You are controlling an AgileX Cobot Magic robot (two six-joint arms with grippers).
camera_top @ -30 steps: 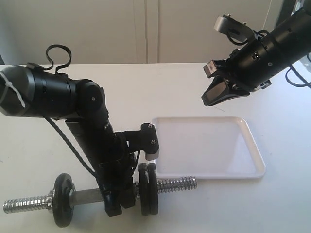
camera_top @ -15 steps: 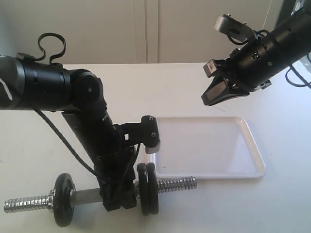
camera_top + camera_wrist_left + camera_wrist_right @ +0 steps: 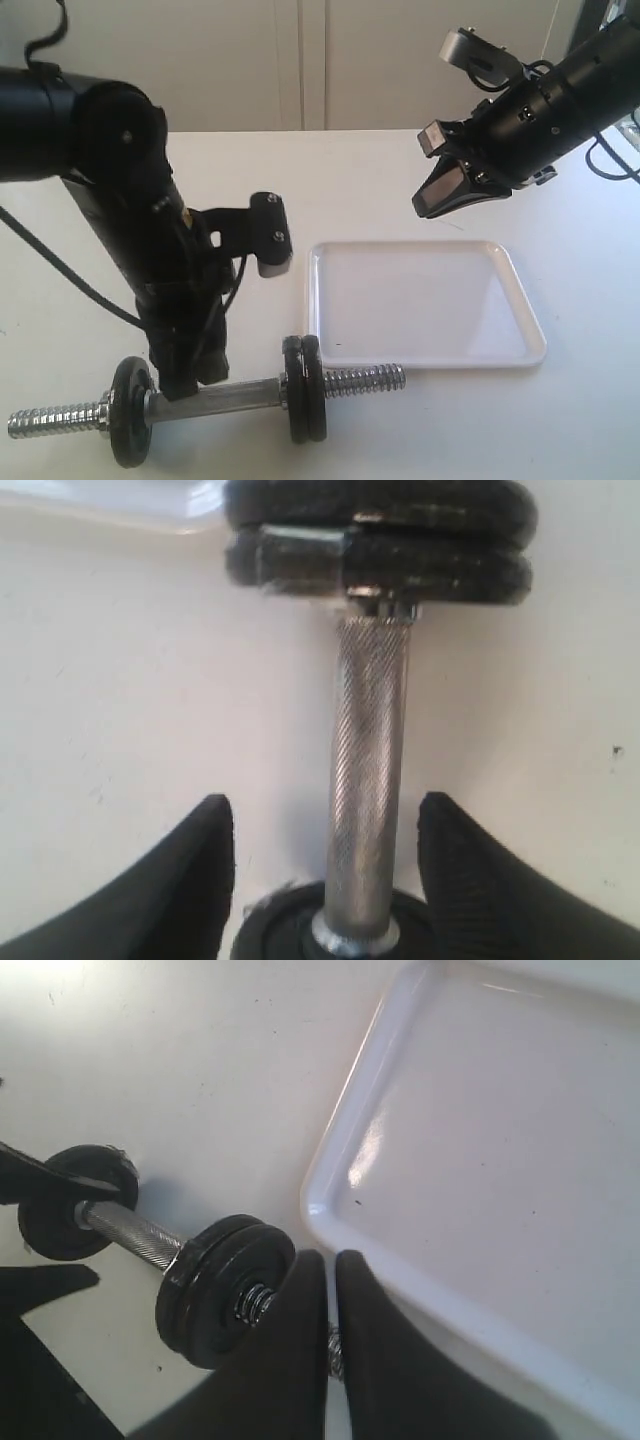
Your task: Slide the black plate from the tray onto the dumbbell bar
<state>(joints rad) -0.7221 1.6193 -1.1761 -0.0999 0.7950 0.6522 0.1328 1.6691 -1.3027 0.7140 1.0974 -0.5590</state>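
**plates on the bar, left gripper spread over the grip**

look at your dumbbell bar (image 3: 250, 388): it lies flat on the white worktop (image 3: 350, 170) along the near edge of the exterior view, with threaded ends poking out on both sides. a pair of black plates (image 3: 305, 390) sits on it, pressed face to face, just beside the near left corner of the white tray (image 3: 430, 362). from here you cannot tell whether they touch the tray rim. a lone black plate (image 3: 130, 412) rides the other end of the bar, well apart from the pair.

your left gripper (image 3: 330, 870) is down over the knurled middle of the bar, close to the lone plate. its fingers (image 3: 200, 880) are spread wide, one on each side of the bar, with worktop showing between each of them and the steel. nothing is clamped there.

your right gripper (image 3: 445, 195) hangs high above the far edge of the tray, tilted down toward the left. in its own camera the two fingers (image 3: 300, 1320) are together with only a thin slit between them, nothing held, and the pair of plates shows just past the tips.
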